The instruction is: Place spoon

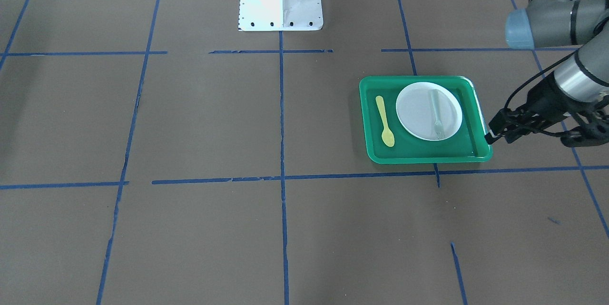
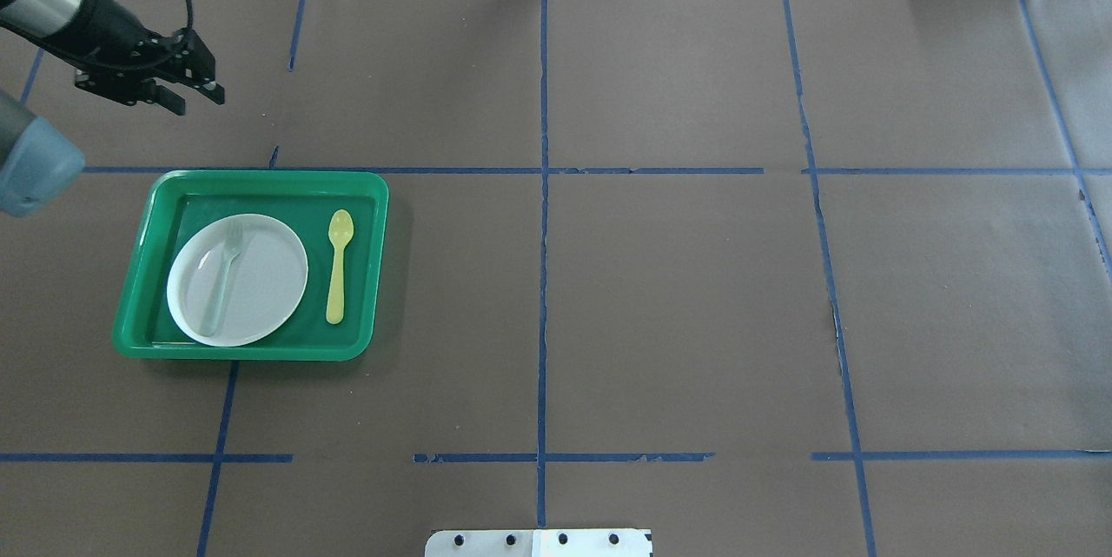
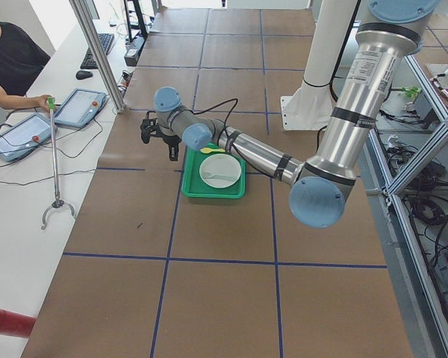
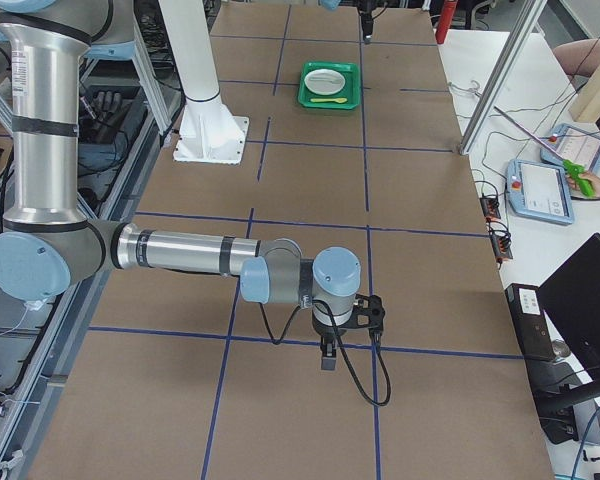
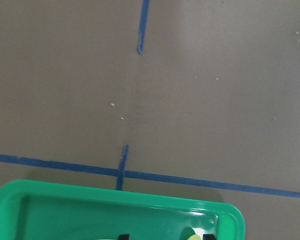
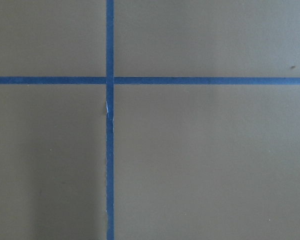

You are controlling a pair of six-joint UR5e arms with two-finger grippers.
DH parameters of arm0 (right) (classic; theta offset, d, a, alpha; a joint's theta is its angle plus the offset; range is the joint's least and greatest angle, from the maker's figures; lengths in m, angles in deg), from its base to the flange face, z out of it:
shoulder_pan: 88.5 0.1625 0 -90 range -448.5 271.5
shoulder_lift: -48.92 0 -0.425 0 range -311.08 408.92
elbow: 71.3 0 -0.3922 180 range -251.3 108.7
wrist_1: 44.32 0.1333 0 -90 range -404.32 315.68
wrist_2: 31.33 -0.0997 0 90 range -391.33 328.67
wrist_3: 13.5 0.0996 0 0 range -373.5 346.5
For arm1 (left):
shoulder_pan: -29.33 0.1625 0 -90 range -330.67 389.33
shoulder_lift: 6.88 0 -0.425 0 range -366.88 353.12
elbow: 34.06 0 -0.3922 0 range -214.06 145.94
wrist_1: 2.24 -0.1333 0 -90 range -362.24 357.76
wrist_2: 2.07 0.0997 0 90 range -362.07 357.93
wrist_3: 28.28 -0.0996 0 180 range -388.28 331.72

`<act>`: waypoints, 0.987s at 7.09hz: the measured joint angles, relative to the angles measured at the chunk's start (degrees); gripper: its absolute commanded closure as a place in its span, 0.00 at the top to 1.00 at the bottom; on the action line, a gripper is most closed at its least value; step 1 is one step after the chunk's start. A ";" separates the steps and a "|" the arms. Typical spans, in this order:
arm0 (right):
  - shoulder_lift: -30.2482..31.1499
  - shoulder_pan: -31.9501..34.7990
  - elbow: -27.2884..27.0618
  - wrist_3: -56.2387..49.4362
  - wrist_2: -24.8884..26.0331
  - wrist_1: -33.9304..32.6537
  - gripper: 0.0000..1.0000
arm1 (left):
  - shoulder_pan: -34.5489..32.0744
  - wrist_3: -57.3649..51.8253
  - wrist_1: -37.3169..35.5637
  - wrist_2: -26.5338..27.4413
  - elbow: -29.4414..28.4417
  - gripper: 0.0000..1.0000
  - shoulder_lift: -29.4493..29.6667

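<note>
While the pale-yellow spoon (image 2: 338, 266) lay in the green tray (image 2: 261, 177) just beside the white plate (image 2: 261, 279), the left end effector (image 2: 198, 101) hovered nearby, jaws apart and empty; the right end effector was also empty, though I could not tell whether its jaws were open.

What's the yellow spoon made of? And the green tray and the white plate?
The spoon looks like plastic: it is thin, matte and one even pale-yellow colour. The tray seems to be glossy plastic too, since its green rim catches bright reflections. The plate could be plastic or coated paper; it is plain white and smooth, so it's hard to tell.
</note>
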 measured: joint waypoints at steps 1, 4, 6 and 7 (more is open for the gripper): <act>0.02 0.00 -0.01 0.00 0.00 0.00 1.00 | -4.39 -10.58 -0.15 -0.08 -0.17 0.56 -4.69; 0.04 0.00 -0.01 0.00 0.00 0.00 1.00 | -20.29 -41.88 -8.78 0.95 -2.55 0.57 -12.39; 0.03 0.00 -0.01 0.00 0.04 0.00 1.00 | -25.75 -50.36 -18.35 4.07 -3.10 1.00 -12.72; 0.02 0.00 0.00 0.00 0.04 0.00 1.00 | -26.37 -51.03 -20.11 4.65 -2.99 1.00 -13.01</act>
